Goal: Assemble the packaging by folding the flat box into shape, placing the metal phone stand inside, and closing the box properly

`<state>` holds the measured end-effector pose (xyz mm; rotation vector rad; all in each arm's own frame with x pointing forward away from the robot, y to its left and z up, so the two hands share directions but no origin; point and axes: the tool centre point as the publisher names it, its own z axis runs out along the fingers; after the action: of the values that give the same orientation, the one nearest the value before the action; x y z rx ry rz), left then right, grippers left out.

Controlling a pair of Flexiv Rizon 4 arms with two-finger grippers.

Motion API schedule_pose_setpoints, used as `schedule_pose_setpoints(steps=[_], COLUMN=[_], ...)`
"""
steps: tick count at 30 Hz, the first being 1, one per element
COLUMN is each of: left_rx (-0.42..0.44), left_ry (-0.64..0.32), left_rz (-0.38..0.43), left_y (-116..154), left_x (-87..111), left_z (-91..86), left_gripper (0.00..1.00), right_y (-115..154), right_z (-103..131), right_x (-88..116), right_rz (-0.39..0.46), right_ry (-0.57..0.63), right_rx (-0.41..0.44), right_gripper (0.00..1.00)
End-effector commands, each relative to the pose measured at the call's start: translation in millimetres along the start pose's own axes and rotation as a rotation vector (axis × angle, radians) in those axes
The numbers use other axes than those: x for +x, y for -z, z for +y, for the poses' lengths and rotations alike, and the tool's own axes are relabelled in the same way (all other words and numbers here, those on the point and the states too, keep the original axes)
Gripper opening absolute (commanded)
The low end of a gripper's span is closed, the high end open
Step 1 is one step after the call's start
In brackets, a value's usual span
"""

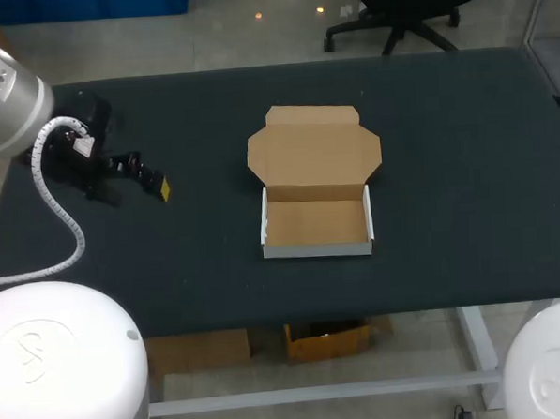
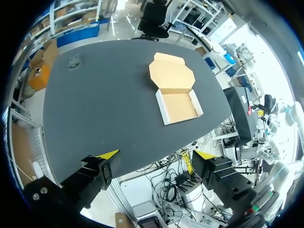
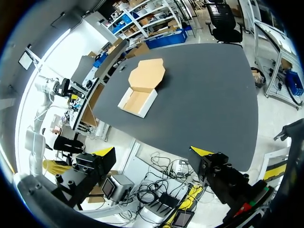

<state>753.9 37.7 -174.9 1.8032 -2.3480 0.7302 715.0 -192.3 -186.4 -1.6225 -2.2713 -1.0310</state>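
The box [image 1: 316, 222], white outside and brown inside, sits as a tray at the middle of the desk [image 1: 447, 163], its lid [image 1: 312, 147] open toward the far edge, with left gripper [image 2: 156, 155] and right gripper [image 3: 153, 151] both released.

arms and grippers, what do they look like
The left arm is a silver-grey rounded tube with a white coiled cable running alongside it. The left gripper and right gripper both have blocky black fingers with bright yellow tips.
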Motion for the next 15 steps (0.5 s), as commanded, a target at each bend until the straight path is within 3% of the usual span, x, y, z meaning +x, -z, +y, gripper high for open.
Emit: schedule_pose_setpoints(steps=[1,15], left_rx=[0.002,0.042], left_ry=[0.007,0.047], left_rz=[-0.009,-0.041], left_y=[-3.6,-8.3], left_x=[1.3,-3.4], left_z=[-2.8,-11.4], left_gripper=[1.0,1.0], right_y=[-4.4,-16.2], right_z=[3.8,10.8], right_x=[4.6,6.4], right_rz=[-0.009,-0.012], right_ry=[-0.005,-0.022], right_rx=[0.004,0.018], right_gripper=[1.0,1.0])
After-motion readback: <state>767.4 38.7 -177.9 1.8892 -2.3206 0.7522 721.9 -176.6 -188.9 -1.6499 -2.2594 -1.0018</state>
